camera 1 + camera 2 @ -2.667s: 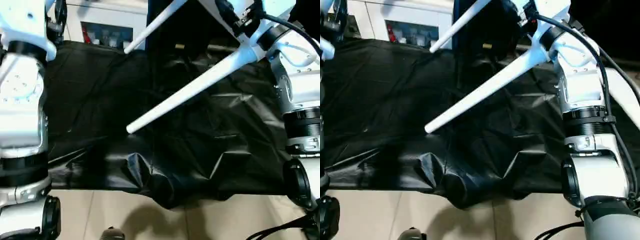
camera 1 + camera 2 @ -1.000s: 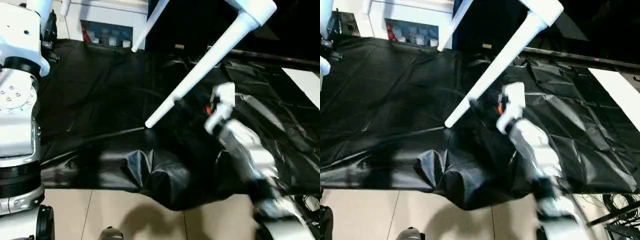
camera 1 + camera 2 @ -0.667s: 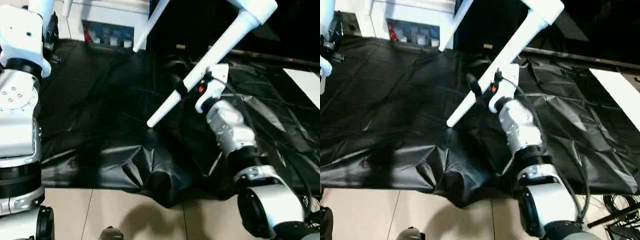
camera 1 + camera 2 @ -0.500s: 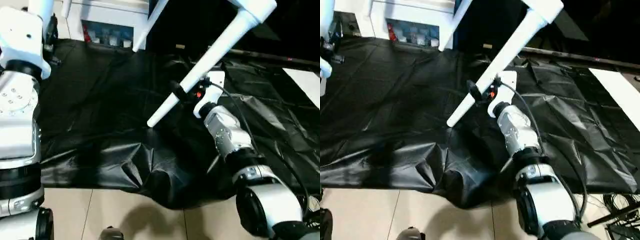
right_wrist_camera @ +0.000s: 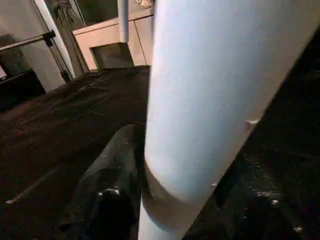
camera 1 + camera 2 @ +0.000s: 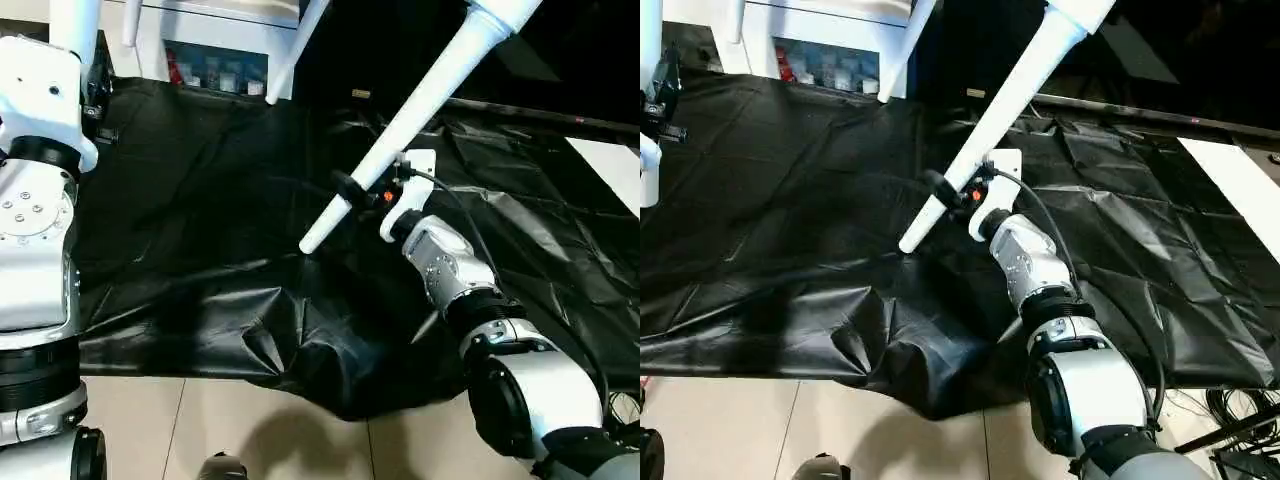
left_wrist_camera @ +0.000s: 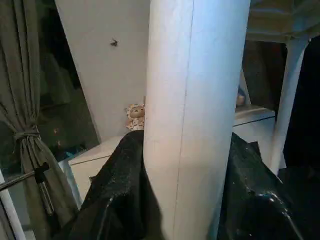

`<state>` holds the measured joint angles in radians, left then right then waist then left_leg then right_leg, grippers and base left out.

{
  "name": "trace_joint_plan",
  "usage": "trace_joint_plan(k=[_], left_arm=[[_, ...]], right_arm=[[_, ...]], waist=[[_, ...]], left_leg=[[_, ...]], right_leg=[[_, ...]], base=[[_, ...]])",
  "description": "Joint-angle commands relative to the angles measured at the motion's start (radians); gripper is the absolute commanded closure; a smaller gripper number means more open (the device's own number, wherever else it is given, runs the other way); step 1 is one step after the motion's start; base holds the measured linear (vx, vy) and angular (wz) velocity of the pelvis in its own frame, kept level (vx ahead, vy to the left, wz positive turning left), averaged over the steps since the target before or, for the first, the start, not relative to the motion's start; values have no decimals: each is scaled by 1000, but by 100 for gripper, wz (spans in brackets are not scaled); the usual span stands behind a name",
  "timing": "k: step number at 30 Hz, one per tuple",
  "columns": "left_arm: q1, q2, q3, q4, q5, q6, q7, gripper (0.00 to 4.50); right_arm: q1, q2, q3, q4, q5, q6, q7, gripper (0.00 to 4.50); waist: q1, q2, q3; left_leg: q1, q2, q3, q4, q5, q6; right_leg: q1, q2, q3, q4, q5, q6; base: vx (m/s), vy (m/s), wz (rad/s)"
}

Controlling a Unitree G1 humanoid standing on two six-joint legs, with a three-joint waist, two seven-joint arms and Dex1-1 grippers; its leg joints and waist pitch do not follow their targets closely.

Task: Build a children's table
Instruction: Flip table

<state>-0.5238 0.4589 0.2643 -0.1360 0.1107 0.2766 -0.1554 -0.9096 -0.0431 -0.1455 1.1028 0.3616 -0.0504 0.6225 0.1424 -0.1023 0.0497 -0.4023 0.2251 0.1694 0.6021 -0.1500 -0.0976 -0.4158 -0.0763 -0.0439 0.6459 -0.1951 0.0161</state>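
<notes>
Now, from the head, the right claw (image 6: 352,189) has swung down from high up onto the slanting table leg (image 6: 420,105) near its tip above the black sheet (image 6: 200,200), and each wrist shows its claw clamped around a leg, the left claw (image 7: 192,200) on another (image 7: 195,100), so the table seems held for turning.

My right gripper (image 6: 358,193) has come down from high on the near leg (image 6: 420,104), where it sat a few seconds back, swung out over the black sheet (image 6: 200,230) and closed in on that leg close to its tip. Its black fingers (image 5: 112,200) now straddle the tube on both sides. The leg itself has swung steeper, its tip drifting a little rightward over the sheet, and the sheet's front fold has bunched differently.
</notes>
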Motion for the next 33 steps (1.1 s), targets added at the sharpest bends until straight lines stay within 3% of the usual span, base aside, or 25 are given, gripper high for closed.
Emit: trace_joint_plan(k=[1,9,11,14,18,20,21,22,23,25,27,30,31,32,33], left_arm=[[15,-21,-30,-9,-22,-21,-6,278],[106,-47,-12,-13,-22,-69,16,283],[141,-60,-8,-23,-26,-76,19,283],[217,-82,-17,-45,-42,-97,2,284],[258,-89,-36,-47,-72,-97,-44,284],[267,-92,-45,-45,-90,-96,-65,284],[281,-92,-60,-45,-92,-95,-81,284],[296,-91,-72,-39,-93,-91,-94,284],[307,-90,-78,-35,-93,-90,-99,284],[314,-89,-81,-32,-92,-88,-101,284],[331,-81,-79,-27,-87,-80,-97,284],[370,-68,-66,-25,-87,-64,-95,284],[390,-64,-63,-23,-92,-48,-103,284],[406,-59,-62,-19,-89,-37,-104,284],[418,-57,-59,-13,-82,-46,-98,284]], right_arm=[[-27,3,-1,-5,1,-10,44,255],[53,0,54,-114,-31,-36,126,301],[97,-4,73,-178,-35,-26,144,301],[227,-18,113,-368,-44,20,153,303],[375,-44,148,-561,-101,42,67,303],[406,-45,145,-599,-129,50,3,303],[445,-40,143,-648,-148,71,-53,303],[488,-33,145,-708,-158,100,-95,303],[520,-28,149,-759,-161,129,-116,303],[542,-25,152,-796,-160,152,-126,303],[573,-19,161,-847,-159,193,-142,303],[603,-14,185,-893,-169,223,-155,303],[604,-13,193,-898,-179,232,-168,303],[603,-12,201,-899,-186,239,-177,303],[605,-15,214,-912,-197,264,-188,303]], waist=[[-9,28,-70],[-7,27,-68],[-5,27,-65],[0,28,-64],[4,29,-60],[0,33,-52],[-3,42,-52],[-5,45,-47],[-8,37,-49],[-6,37,-50],[-14,47,-51],[-21,38,-48],[-19,40,-48],[-25,37,-39],[-27,32,-38]], left_leg=[[32,4,6,-77,-275,-54],[34,6,7,-78,-267,-41],[35,8,6,-82,-295,-44],[39,9,4,-85,-307,-48],[43,7,1,-92,-370,-66],[51,6,-5,-100,-487,-87],[54,6,-10,-101,-527,-95],[62,4,-13,-102,-584,-101],[68,3,-16,-103,-622,-99],[66,2,-19,-106,-619,-96],[63,4,-25,-112,-630,-101],[62,3,-27,-115,-655,-100],[63,3,-29,-114,-654,-101],[64,2,-30,-118,-687,-102],[68,1,-31,-116,-703,-101]], right_leg=[[37,-43,25,-65,-102,-182],[35,-43,26,-68,-111,-180],[34,-43,26,-74,-140,-169],[33,-42,26,-79,-141,-150],[28,-41,28,-90,-216,-117],[17,-40,26,-105,-340,-95],[14,-41,27,-106,-369,-90],[8,-41,26,-121,-427,-73],[7,-40,25,-126,-463,-59],[10,-39,27,-127,-455,-53],[12,-36,25,-124,-414,-60],[15,-38,21,-130,-437,-57],[15,-40,22,-129,-439,-56],[11,-39,20,-135,-488,-50],[10,-40,19,-141,-522,-44]], base=[[0,0,0],[0,0,0],[0,0,0],[0,0,0],[0,0,0],[0,0,0],[0,0,0],[0,0,0],[0,0,0],[0,0,0],[0,0,0],[0,0,0],[0,0,0],[0,0,0],[0,0,0]])
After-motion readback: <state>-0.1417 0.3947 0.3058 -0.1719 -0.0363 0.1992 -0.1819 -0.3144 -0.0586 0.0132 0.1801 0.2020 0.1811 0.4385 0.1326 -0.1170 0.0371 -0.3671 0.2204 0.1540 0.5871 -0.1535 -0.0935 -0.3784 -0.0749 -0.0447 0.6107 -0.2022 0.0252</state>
